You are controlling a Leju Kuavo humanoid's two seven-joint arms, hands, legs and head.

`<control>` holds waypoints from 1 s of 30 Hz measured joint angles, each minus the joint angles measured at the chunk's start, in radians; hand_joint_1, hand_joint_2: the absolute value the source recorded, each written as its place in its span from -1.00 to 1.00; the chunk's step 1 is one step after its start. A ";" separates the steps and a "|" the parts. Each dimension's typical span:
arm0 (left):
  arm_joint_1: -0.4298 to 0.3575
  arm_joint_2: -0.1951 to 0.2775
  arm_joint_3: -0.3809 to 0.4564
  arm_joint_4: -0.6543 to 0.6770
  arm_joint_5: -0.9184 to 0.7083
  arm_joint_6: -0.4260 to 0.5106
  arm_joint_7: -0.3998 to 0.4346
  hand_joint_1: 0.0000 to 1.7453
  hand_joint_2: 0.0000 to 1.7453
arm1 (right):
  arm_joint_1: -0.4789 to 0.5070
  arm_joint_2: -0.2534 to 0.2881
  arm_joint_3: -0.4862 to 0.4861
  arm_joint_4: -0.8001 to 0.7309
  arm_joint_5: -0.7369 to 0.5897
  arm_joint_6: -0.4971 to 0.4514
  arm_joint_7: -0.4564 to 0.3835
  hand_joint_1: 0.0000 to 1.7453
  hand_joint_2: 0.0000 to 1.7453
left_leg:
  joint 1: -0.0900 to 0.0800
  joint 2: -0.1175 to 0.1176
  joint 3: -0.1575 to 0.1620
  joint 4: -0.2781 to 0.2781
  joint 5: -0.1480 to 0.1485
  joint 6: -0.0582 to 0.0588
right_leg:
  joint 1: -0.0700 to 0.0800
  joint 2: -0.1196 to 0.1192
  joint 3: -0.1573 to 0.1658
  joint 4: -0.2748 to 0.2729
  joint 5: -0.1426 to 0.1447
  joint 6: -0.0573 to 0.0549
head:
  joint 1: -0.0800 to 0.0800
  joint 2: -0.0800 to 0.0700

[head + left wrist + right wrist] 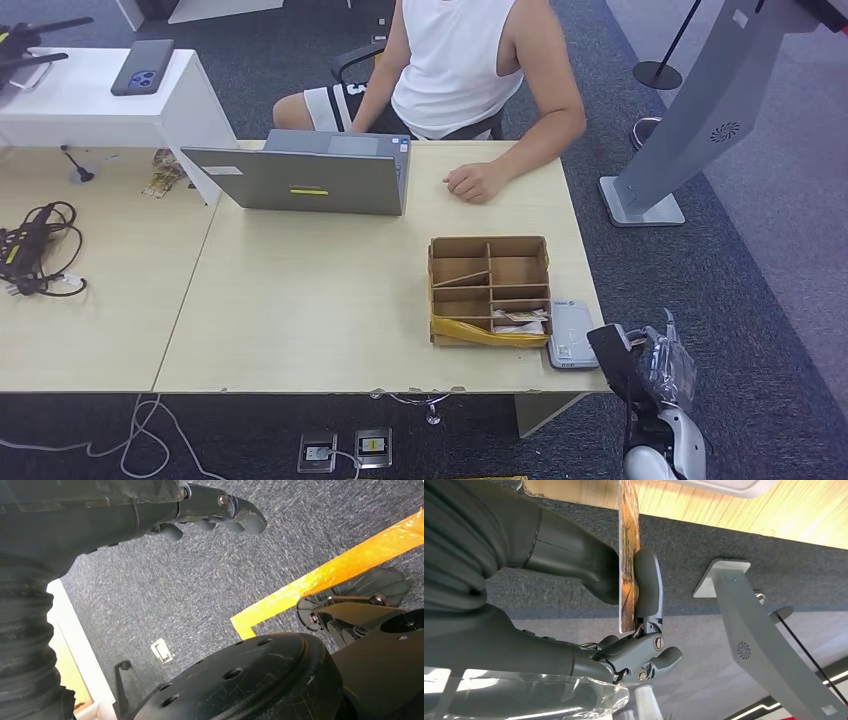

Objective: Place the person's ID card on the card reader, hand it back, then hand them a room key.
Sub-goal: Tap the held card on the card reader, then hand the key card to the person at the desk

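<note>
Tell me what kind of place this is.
Probably an office mocked up as a check-in desk: a person sits at a pale desk behind a laptop, with a card reader at the near edge and a grey kiosk stand on carpet.

Hidden and cut-off parts
The card (pixel 628 555) shows edge-on, so its print is unreadable, and the thumb (pixel 574 560) covers one face. The person (pixel 455 70) is cut off at the picture's top edge. The box (pixel 489 290) wall hides part of the reader (pixel 571 335).
</note>
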 joint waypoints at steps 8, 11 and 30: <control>0.000 0.000 0.000 -0.001 0.000 0.000 0.000 -1.00 1.00 | -0.002 0.011 -0.001 0.016 0.011 -0.008 -0.001 1.00 1.00 | 0.000 0.000 0.000 0.000 0.000 0.000 | 0.000 0.000 0.000 0.000 0.000 0.000 | 0.000 0.000; 0.000 -0.001 0.000 -0.003 -0.004 0.000 0.000 -1.00 1.00 | -0.006 0.019 -0.004 0.022 0.024 -0.032 0.001 1.00 1.00 | 0.000 0.000 0.000 0.000 0.000 0.000 | 0.000 0.000 0.000 0.000 0.000 0.000 | 0.000 0.000; 0.000 -0.001 0.000 -0.004 -0.009 0.000 -0.005 -1.00 1.00 | 0.012 0.076 -0.155 -0.180 0.276 -0.087 -0.007 1.00 1.00 | 0.000 0.000 0.000 0.000 0.000 0.000 | 0.000 0.000 0.001 0.000 0.000 0.000 | 0.000 0.000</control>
